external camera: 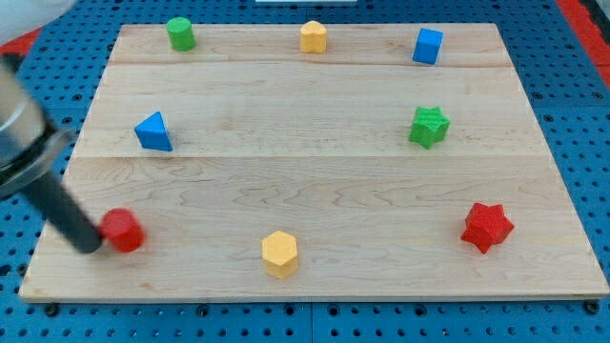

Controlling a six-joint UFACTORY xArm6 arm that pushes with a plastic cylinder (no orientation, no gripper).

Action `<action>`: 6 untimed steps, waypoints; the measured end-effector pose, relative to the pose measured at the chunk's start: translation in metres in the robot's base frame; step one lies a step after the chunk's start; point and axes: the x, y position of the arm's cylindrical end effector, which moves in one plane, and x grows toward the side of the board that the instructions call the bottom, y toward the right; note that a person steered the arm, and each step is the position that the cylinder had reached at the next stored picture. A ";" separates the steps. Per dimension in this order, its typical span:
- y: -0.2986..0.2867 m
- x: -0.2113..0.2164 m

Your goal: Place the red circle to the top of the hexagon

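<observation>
The red circle [123, 230] lies near the board's lower left corner. The yellow hexagon [280, 253] sits at the bottom middle, well to the right of the red circle. My dark rod comes in from the view's left, and my tip [92, 245] touches the red circle's left side.
On the wooden board [315, 171]: a green cylinder [180, 33] at top left, a yellow block [313, 37] at top middle, a blue cube [428, 46] at top right, a blue triangle [153, 131] at left, a green star [429, 126] at right, a red star [487, 227] at lower right.
</observation>
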 end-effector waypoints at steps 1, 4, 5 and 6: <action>0.083 -0.024; 0.097 -0.042; 0.097 -0.054; 0.097 -0.028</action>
